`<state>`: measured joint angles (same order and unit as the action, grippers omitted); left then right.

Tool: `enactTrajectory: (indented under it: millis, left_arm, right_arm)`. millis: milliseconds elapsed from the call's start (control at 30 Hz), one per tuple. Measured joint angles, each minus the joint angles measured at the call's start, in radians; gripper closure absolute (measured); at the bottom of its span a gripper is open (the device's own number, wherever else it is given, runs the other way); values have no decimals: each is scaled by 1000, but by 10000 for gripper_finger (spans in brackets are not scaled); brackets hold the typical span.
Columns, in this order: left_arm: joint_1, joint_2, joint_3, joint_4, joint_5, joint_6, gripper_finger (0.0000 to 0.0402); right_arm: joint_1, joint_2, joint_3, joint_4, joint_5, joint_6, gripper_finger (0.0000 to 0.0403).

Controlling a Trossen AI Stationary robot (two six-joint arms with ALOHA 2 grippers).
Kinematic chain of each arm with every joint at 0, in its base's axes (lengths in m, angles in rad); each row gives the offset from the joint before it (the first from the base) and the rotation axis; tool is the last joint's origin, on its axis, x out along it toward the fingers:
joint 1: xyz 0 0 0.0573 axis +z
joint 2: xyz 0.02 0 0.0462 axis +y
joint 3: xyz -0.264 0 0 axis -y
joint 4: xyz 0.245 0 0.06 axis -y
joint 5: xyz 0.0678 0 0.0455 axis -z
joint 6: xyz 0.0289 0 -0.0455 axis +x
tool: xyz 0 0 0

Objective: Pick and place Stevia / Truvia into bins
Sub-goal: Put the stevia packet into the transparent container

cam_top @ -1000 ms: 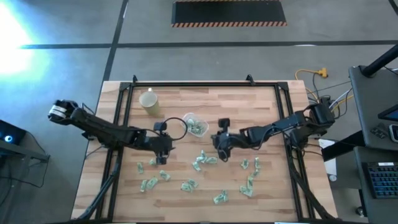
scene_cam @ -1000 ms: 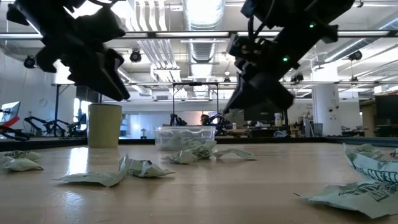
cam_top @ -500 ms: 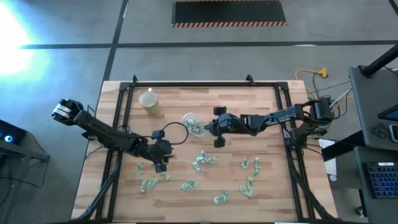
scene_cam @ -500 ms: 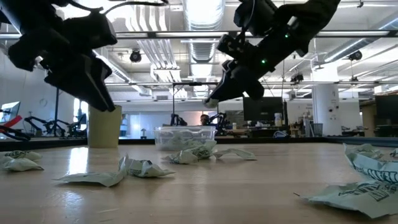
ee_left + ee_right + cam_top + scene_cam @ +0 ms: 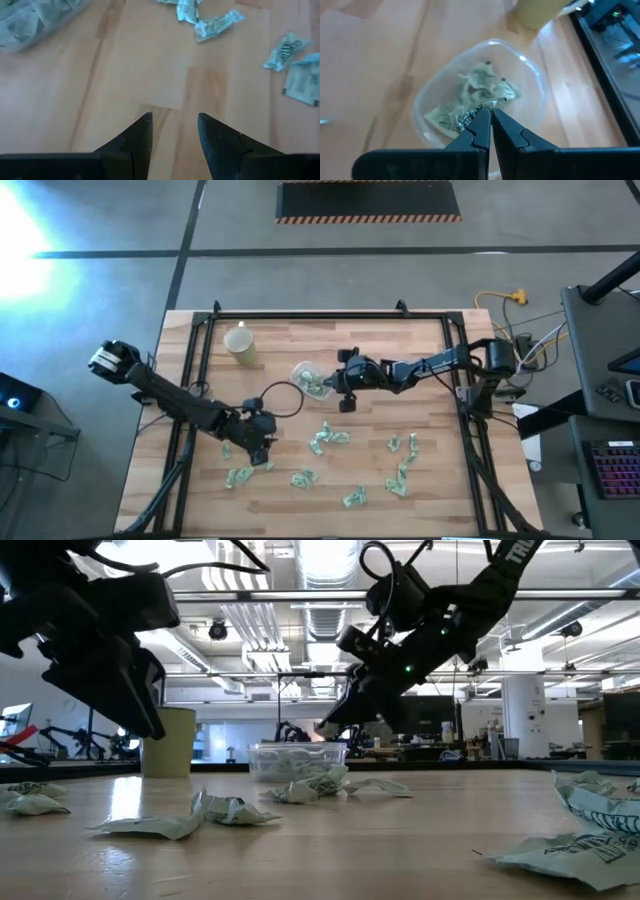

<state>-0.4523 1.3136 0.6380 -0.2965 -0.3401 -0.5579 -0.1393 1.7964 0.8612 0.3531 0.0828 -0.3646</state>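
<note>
Wooden table [image 5: 420, 340] boards carry scattered sachets [image 5: 328, 438] nearest the viewer, where the left gripper [image 5: 174, 131] hovers with fingers parted and empty. Farther back, the right gripper [image 5: 489, 121] (fingers pinched on a sachet [image 5: 470, 114]) hangs over the clear tub [image 5: 532, 100].

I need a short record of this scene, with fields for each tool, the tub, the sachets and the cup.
left tool: open, empty, low over bare wood near loose sachets
right tool: shut on a sachet, above the clear tub
clear tub: holds several sachets
loose sachets: many, scattered on the table
yellow cup: upright, beyond the tub, untouched
</note>
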Motion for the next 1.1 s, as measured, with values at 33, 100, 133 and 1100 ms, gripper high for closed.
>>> enactTrajectory:
  millis: [33,100,133,1100]
  left_arm:
    - [-6,0,0,0,0,-11,262]
    - [-19,0,0,0,0,-14,262]
    - [-26,0,0,1,0,-14,262]
    - [-42,-1,-1,-31,39,-67,262]
  right_arm:
    - [-2,0,0,2,7,3,394]
    - [-4,0,0,2,12,18,394]
    - [-4,0,0,4,14,22,394]
    - [-26,-64,1,33,-12,-46,274]
